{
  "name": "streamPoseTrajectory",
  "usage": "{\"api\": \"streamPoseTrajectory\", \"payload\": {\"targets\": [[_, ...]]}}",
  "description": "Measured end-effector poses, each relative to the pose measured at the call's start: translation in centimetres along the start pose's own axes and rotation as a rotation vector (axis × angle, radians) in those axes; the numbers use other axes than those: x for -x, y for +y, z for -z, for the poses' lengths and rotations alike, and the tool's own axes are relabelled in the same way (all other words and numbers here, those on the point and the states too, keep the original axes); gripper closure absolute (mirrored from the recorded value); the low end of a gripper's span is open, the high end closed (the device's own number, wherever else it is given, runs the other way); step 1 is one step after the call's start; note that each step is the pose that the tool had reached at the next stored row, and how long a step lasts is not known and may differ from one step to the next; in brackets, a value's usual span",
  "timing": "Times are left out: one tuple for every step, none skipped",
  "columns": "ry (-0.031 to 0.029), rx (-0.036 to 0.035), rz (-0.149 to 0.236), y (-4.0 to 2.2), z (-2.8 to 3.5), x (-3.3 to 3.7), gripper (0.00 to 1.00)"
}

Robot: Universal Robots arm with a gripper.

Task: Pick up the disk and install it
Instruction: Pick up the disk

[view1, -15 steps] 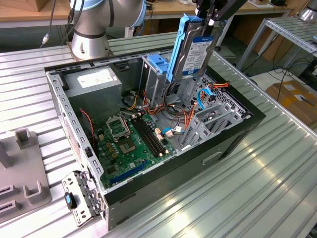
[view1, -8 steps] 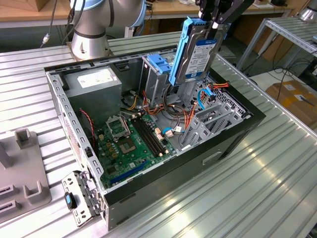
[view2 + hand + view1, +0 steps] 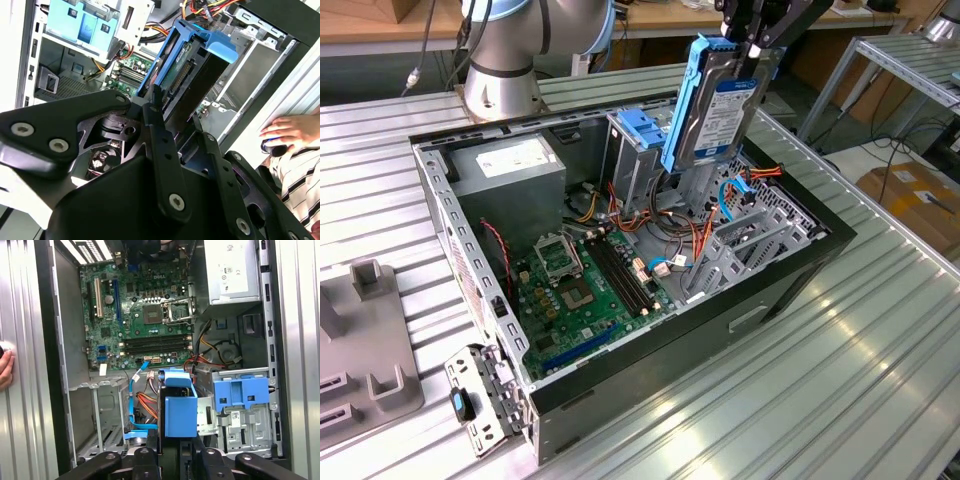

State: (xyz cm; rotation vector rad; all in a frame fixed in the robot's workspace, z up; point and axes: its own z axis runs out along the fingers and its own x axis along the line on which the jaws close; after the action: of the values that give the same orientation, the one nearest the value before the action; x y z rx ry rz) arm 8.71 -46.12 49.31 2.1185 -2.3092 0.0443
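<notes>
Gripper (image 3: 177,112) clenched on the disk (image 3: 186,70), grasping one end. Disk (image 3: 718,112) hangs steeply tilted above the open computer case (image 3: 760,300), over its drive-bay end and just beside the grey cage with blue latch (image 3: 642,128) inside the case.

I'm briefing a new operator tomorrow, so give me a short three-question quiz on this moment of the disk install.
1. True or false: the disk is already installed.
2. What holds the disk? A) a strap B) the tool C) nothing
3. Fill in: the disk hangs upright over the open computer ____.
Key: 1 false; 2 B; 3 case.
</notes>
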Motion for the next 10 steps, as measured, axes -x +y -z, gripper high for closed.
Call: {"api": "streamPoseTrajectory", "payload": {"targets": [[0.0001,0.0000,0.000,-0.01,0.00,-0.08,0.65],[0.0000,0.0000,0.000,-0.02,0.00,-0.17,0.65],[0.0000,0.0000,0.000,-0.02,-0.01,-0.25,0.65],[0.0001,0.0000,0.000,-0.03,-0.01,-0.40,0.65],[0.0002,0.0000,0.000,-0.04,-0.01,-0.51,0.65],[0.0003,0.0000,0.000,-0.06,-0.02,-0.69,0.65],[0.0004,0.0000,0.000,-0.07,-0.03,-0.79,0.65],[0.0007,0.0000,0.000,-0.08,-0.03,-0.93,0.65],[0.0010,-0.0001,0.000,-0.09,-0.03,-1.05,0.65],[0.0015,-0.0001,0.000,-0.11,-0.04,-1.27,0.65]]}}
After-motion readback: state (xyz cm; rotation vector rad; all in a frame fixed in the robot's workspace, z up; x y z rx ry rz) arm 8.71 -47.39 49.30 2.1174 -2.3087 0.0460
